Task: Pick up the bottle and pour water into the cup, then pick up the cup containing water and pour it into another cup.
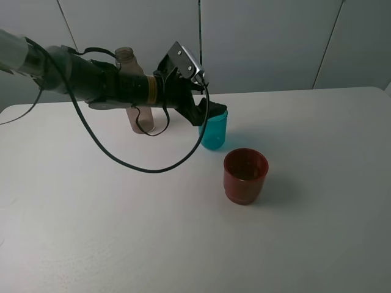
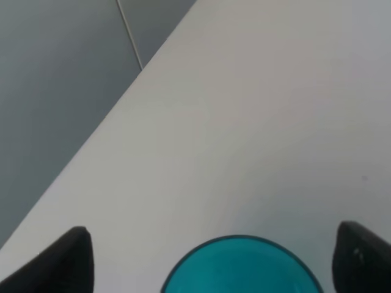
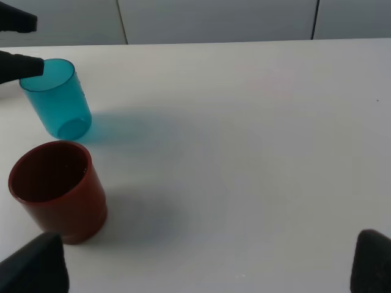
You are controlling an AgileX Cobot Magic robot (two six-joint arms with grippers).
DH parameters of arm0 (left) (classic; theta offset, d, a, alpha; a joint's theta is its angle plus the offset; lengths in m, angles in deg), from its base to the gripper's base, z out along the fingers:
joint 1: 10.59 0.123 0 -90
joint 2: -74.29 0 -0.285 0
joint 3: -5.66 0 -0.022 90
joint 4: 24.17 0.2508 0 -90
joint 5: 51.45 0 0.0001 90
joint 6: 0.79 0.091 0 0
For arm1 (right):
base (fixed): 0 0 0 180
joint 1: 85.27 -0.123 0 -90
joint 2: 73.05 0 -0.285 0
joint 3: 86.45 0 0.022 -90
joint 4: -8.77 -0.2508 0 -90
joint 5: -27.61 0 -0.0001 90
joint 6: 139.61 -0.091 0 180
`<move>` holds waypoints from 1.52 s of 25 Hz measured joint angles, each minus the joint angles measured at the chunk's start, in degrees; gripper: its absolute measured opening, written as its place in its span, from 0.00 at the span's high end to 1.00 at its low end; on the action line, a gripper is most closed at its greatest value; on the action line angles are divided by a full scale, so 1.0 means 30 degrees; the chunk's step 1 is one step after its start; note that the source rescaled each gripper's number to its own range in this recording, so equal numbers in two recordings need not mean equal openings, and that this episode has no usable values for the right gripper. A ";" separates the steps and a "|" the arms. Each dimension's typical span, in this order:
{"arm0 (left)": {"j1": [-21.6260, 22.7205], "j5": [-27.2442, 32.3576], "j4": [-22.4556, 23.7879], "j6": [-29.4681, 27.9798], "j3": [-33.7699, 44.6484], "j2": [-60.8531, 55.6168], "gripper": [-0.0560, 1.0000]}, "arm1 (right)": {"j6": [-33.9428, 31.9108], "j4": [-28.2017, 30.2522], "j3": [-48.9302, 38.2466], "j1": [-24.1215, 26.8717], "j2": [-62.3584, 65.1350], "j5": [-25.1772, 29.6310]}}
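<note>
Exterior high: left end effector (image 1: 206, 117) spread wide around the teal cup (image 1: 214, 131) on the counter (image 1: 317, 213), bottle (image 1: 135, 91) upright behind the arm, red cup (image 1: 245, 176) nearby.

Left wrist: fingers (image 2: 61, 265) flanking the rim, not clamped. Risk of tipping if closed off-centre.

Right wrist: right end effector (image 3: 208, 268) open, empty.

The high exterior camera looks down across the whole white worktop (image 1: 317, 232) toward the far wall. The left wrist camera sits very close above the teal cup (image 2: 241, 268), showing only its rim. The right wrist camera looks low across the worktop, sharing both the teal cup and red cup (image 3: 56, 189) with the exterior view
</note>
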State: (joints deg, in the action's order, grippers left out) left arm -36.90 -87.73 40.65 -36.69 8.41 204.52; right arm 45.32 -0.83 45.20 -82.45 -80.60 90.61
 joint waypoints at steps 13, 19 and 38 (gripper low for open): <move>-0.0449 0.7368 -0.2343 -0.0327 0.3872 -0.9142 0.01 | 0.0000 0.0000 0.0000 0.0000 0.0000 0.0000; -0.1947 1.7458 -0.8253 0.2456 0.4237 -1.4764 0.01 | 0.0000 0.0000 0.0000 0.0000 0.0000 0.0000; 0.1166 3.3185 -1.7076 0.5873 0.9141 -3.0154 0.01 | 0.0000 0.0000 0.0000 0.0000 0.0000 0.0000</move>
State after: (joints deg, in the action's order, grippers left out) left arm -33.40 11.82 -10.58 -19.07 35.83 114.05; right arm 45.32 -0.83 45.20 -82.45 -80.60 90.61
